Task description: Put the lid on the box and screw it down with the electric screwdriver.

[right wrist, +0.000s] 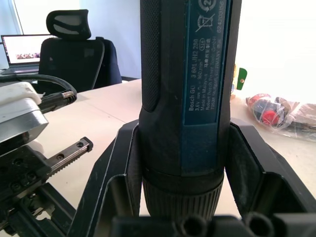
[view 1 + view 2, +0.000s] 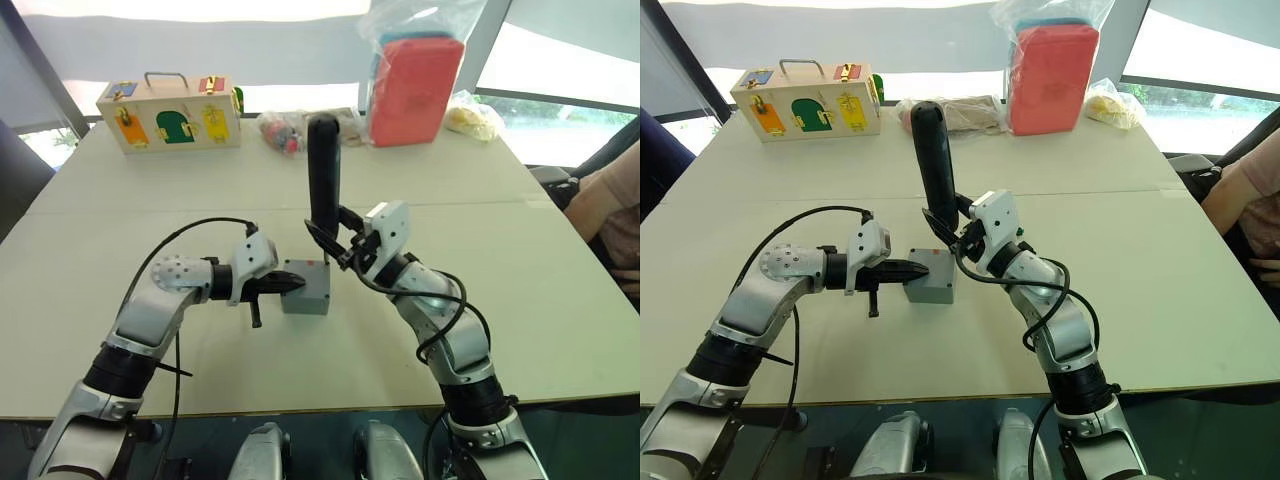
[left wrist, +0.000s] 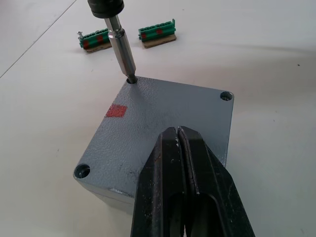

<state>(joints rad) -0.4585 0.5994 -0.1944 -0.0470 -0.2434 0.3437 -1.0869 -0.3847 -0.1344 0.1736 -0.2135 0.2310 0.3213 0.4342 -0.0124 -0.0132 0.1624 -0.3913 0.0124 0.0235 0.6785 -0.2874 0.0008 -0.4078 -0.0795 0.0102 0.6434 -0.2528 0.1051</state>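
Observation:
The grey lid [image 3: 168, 106] sits on the grey box [image 2: 306, 295] near the table's middle, with a red mark [image 3: 116, 110] on its top and holes at its corners. My left gripper [image 2: 297, 284] is shut, its joined fingertips [image 3: 177, 133] lying on the lid's top from the left side. My right gripper [image 2: 338, 242] is shut on the black electric screwdriver [image 2: 323, 170] and holds it upright just behind the box. Its metal bit [image 3: 122, 49] stands in one far corner hole of the lid. The fingers clamp the tool's lower body [image 1: 182, 148].
Two small green-brown pieces [image 3: 96, 40] [image 3: 157, 34] lie to the right of the box. At the table's far edge stand a wooden box with coloured doors [image 2: 170, 112], a small bag [image 2: 282, 128], a red pack in plastic [image 2: 415, 85] and a yellow bag [image 2: 475, 118]. A person's arm [image 2: 612, 215] is at the right.

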